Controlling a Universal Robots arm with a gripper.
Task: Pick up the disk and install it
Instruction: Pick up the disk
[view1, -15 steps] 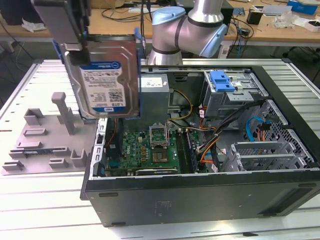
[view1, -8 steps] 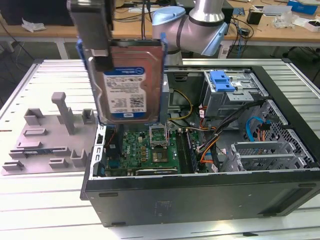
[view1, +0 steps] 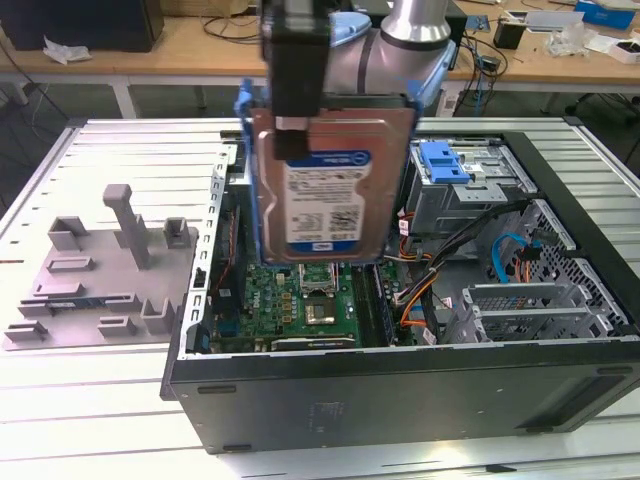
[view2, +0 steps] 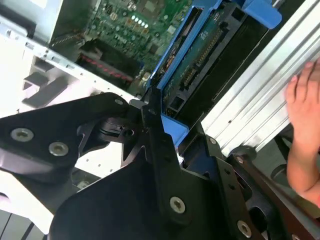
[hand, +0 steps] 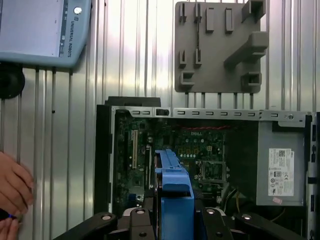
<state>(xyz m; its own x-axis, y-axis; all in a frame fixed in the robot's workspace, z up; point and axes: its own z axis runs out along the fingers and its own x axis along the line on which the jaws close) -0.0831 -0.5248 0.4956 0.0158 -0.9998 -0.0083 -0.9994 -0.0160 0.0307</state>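
The disk (view1: 325, 190) hangs upright above the open computer case (view1: 400, 385). Its silver face and white-and-blue label turn toward the exterior camera, and a blue carrier frame runs round its edges. My gripper (view1: 296, 95) is shut on the disk's upper edge, from above. In the second wrist view the black fingers (view2: 160, 145) clamp the blue frame of the disk (view2: 200, 65) edge-on. In the first wrist view the gripper (hand: 174, 220) holds the disk's blue frame (hand: 174, 187) over the motherboard (hand: 200, 150).
A grey drive cage with a blue latch plate (view1: 445, 160) sits at the case's far right. A grey fixture plate (view1: 100, 265) lies on the table at the exterior view's left. A person's hand (view2: 305, 130) rests by the case. A teach pendant (hand: 40, 30) lies on the table.
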